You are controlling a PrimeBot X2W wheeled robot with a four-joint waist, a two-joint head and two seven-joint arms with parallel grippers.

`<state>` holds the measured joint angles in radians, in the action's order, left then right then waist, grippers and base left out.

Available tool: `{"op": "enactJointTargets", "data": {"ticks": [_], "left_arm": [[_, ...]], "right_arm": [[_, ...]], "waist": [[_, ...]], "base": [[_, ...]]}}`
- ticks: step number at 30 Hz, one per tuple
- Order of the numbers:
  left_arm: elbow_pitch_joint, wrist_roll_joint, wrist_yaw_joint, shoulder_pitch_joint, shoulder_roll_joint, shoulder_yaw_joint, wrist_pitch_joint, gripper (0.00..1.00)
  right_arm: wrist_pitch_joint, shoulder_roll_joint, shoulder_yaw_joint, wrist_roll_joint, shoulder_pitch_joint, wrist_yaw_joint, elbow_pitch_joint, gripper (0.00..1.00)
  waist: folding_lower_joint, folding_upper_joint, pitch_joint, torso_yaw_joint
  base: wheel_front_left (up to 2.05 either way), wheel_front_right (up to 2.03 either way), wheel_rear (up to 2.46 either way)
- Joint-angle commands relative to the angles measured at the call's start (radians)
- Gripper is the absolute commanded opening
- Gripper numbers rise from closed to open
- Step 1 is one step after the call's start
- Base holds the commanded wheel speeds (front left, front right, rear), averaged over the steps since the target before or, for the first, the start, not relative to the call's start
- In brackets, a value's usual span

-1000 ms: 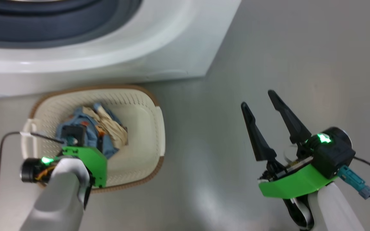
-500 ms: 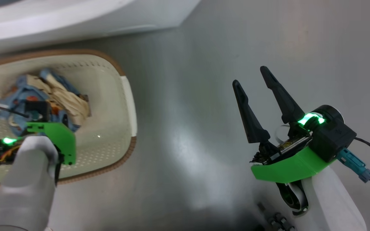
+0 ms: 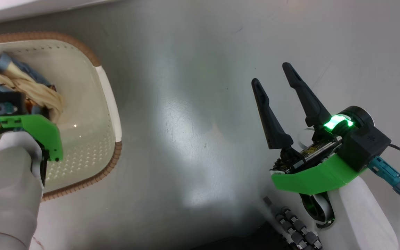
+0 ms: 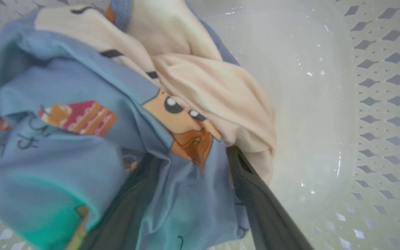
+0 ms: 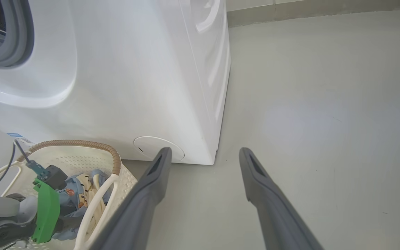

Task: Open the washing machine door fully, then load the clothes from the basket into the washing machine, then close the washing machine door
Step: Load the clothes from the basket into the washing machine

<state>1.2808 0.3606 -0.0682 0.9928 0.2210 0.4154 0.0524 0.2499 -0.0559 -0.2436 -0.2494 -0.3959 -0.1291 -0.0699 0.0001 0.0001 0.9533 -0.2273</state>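
The white perforated basket (image 3: 108,100) with a brown rim stands on the floor before the washing machine (image 5: 134,69). In it lie the clothes (image 4: 82,139), blue and cream with orange patches. My left gripper (image 4: 191,156) is open, its fingers pushed down into the bundle with blue fabric between them. In the head view the left wrist (image 3: 36,130) covers that gripper above the clothes (image 3: 19,81). My right gripper (image 3: 271,73) is open and empty over bare floor, right of the basket (image 5: 78,142). The washing machine door is out of view; a piece of grey gasket (image 5: 23,41) shows.
Grey floor (image 3: 193,121) stretches between the basket and my right arm. A strip of the washing machine (image 3: 30,8) runs along the head view's top left. Black rollers of my base (image 3: 295,229) sit at the bottom. A wall skirting (image 5: 290,14) lies far behind.
The head camera has turned, so basket and machine slid left and up in its picture. My left gripper has moved down into the clothes. The right gripper stays open.
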Motion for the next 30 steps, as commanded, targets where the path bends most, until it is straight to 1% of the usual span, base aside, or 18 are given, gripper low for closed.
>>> {"op": "enactJointTargets", "data": {"ticks": [1, 2, 3, 4, 5, 6, 12, 18, 21, 30], "left_arm": [[0.002, 0.015, -0.012, -0.011, 0.036, -0.028, -0.005, 1.00], [0.003, 0.018, -0.014, -0.008, 0.035, -0.029, -0.009, 1.00], [0.003, 0.021, -0.015, -0.005, 0.035, -0.030, -0.012, 0.95], [0.004, 0.026, -0.016, -0.003, 0.034, -0.033, -0.017, 0.51], [0.005, 0.027, -0.016, -0.002, 0.033, -0.032, -0.022, 0.31], [0.005, 0.030, -0.018, -0.001, 0.032, -0.033, -0.026, 0.00], [0.007, 0.034, -0.024, -0.006, 0.033, -0.026, -0.035, 0.00], [0.008, 0.040, -0.031, -0.014, 0.030, -0.021, -0.022, 0.00], [0.009, 0.022, -0.032, -0.019, 0.027, 0.002, 0.006, 0.00], [0.009, 0.052, -0.026, -0.061, 0.015, -0.013, 0.092, 0.00]], "right_arm": [[0.012, 0.006, -0.022, -0.004, 0.023, -0.002, -0.025, 1.00], [0.012, 0.006, -0.023, -0.004, 0.023, -0.002, -0.025, 1.00], [0.012, 0.006, -0.024, -0.003, 0.023, -0.002, -0.025, 1.00], [0.012, 0.006, -0.026, -0.003, 0.023, -0.002, -0.025, 1.00], [0.012, 0.006, -0.027, -0.003, 0.023, -0.002, -0.024, 1.00], [0.012, 0.006, -0.027, -0.004, 0.022, -0.002, -0.024, 1.00], [0.012, 0.006, -0.024, -0.006, 0.023, -0.002, -0.021, 1.00], [0.012, 0.006, -0.020, 0.002, 0.023, -0.002, -0.015, 1.00], [0.012, 0.006, -0.016, 0.008, 0.025, -0.002, -0.010, 1.00], [0.012, 0.006, -0.004, 0.032, 0.040, -0.002, 0.015, 1.00]], "waist": [[-0.0001, -0.0001, 0.010, -0.006], [-0.0001, -0.0001, 0.011, -0.006], [-0.0001, -0.0001, 0.011, -0.006], [-0.0001, -0.0001, 0.011, -0.007], [-0.0001, -0.0001, 0.010, -0.008], [-0.0001, -0.0001, 0.009, -0.009], [-0.0001, -0.0001, -0.003, -0.010], [-0.0001, -0.0001, -0.032, 0.005], [-0.0001, -0.0001, -0.056, 0.018], [-0.0001, -0.0001, -0.154, 0.057]], "base": [[0.00, 0.00, 0.00], [0.00, 0.00, 0.00], [0.00, 0.00, 0.00], [0.00, 0.00, 0.00], [0.00, 0.00, 0.00], [0.00, 0.00, 0.00], [0.00, 0.00, 0.00], [0.00, 0.00, 0.00], [0.00, 0.00, 0.00], [0.00, 0.00, 0.00]]}}
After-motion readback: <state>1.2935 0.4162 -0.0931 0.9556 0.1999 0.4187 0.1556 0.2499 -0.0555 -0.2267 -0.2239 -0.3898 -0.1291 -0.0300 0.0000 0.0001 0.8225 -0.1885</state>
